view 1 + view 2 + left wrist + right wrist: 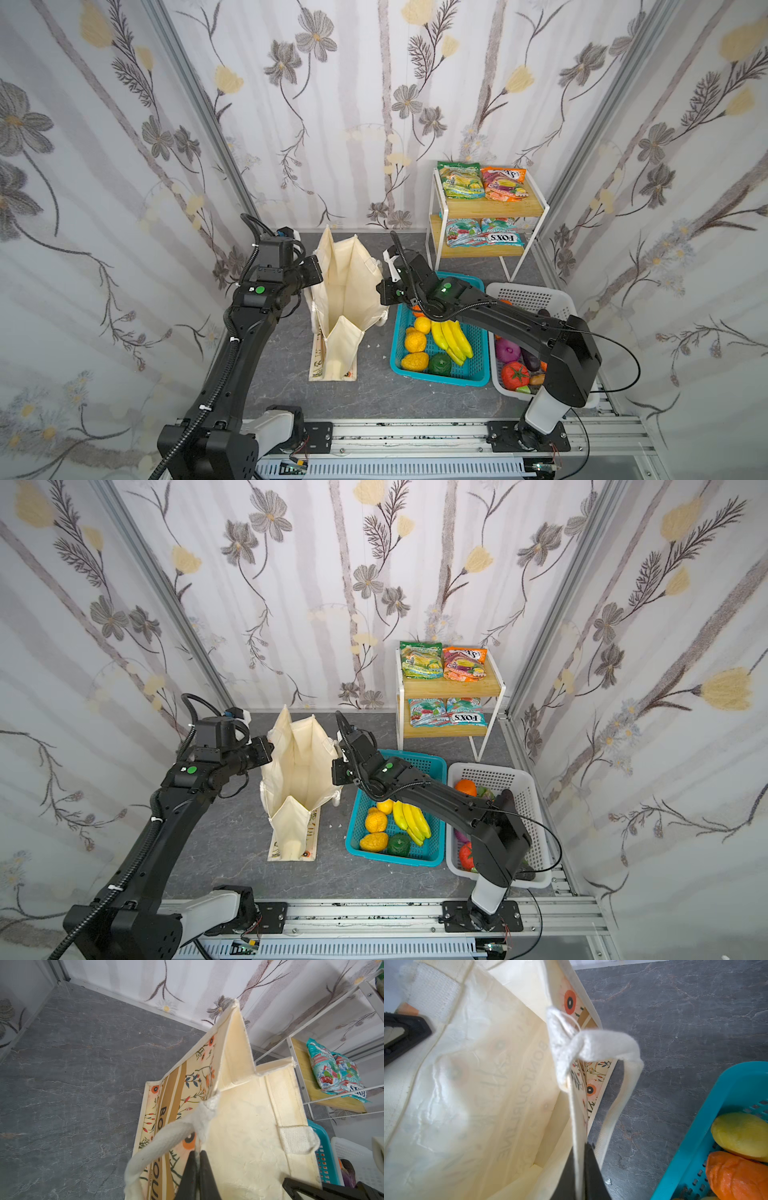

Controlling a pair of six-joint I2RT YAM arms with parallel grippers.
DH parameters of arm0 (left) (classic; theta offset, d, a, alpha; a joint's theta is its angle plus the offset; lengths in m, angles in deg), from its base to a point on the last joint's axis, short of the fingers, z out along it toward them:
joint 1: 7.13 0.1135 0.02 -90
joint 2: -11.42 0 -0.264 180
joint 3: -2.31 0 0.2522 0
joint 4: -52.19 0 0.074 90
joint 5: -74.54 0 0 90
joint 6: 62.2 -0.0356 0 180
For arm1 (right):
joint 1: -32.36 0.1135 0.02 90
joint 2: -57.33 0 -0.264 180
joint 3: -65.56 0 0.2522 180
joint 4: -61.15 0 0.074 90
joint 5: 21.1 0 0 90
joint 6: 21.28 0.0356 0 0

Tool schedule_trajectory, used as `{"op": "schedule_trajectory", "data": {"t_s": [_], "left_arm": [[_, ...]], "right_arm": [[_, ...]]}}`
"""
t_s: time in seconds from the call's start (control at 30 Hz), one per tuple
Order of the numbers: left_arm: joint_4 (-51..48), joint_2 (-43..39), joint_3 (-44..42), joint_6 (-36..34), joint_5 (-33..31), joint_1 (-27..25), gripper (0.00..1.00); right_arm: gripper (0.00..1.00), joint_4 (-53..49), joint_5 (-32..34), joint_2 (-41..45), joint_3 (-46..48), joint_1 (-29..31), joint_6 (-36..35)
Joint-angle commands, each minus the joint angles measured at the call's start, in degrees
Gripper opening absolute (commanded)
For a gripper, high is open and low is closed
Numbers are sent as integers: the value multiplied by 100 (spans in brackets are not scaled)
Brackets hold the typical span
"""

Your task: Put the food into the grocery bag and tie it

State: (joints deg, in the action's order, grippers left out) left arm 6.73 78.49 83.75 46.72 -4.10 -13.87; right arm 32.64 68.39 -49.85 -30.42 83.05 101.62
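Observation:
The grocery bag point(349, 291) point(299, 771) stands open on the grey floor, and no food shows inside it. My left gripper point(319, 272) point(197, 1152) is shut on its left rim, beside a white rope handle point(166, 1138). On the opposite rim my right gripper point(380, 293) point(580, 1145) is starting to open on the fabric wall, close to the other handle point(602, 1045). Between the two grippers the mouth is spread apart. A yellow banana bunch point(453, 338) and orange citrus point(415, 340) lie in the teal basket. Green point(459, 180) and orange point(505, 185) snack packets sit on the shelf top.
The teal basket point(478, 376) sits just right of the bag, under my right arm. Next to it, a white basket point(536, 295) holds a tomato point(515, 374) and purple produce. The two-tier wooden shelf point(494, 210) stands at the back right, with teal packets point(484, 232) on its lower tier.

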Motion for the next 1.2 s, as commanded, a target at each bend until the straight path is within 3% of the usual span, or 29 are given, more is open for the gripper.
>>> {"op": "schedule_trajectory", "data": {"t_s": [0.0,0.07,0.1,0.13,0.3,0.4,0.53,0.7,0.8,1.0,1.17], "left_arm": [[262,-16,-185,172,99,-67,0],[303,-10,-220,132,10,-140,0],[313,-1,-229,130,-9,-159,0],[322,4,-225,121,-12,-168,0],[367,-14,-229,95,11,-169,0],[393,-86,-238,80,-15,-178,0],[397,-150,-195,11,-177,-178,0],[431,-141,-242,-37,-84,-178,0],[513,-171,-361,-70,-46,-178,0],[739,-263,-656,-184,0,-178,0],[792,-315,-712,-200,66,-187,0]], "right_arm": [[11,143,211,145,36,2,26],[23,190,137,236,82,-1,27],[36,205,103,285,82,1,18],[42,217,56,348,83,-7,-6],[64,372,145,940,336,-9,-3],[99,376,435,1422,609,-16,26],[100,570,953,2244,1281,-78,198],[100,1062,-360,3163,2558,-784,71],[100,1059,-360,3559,3164,-1004,167],[93,777,40,3836,3717,-770,387],[85,721,545,3495,3687,-17,506]]}}
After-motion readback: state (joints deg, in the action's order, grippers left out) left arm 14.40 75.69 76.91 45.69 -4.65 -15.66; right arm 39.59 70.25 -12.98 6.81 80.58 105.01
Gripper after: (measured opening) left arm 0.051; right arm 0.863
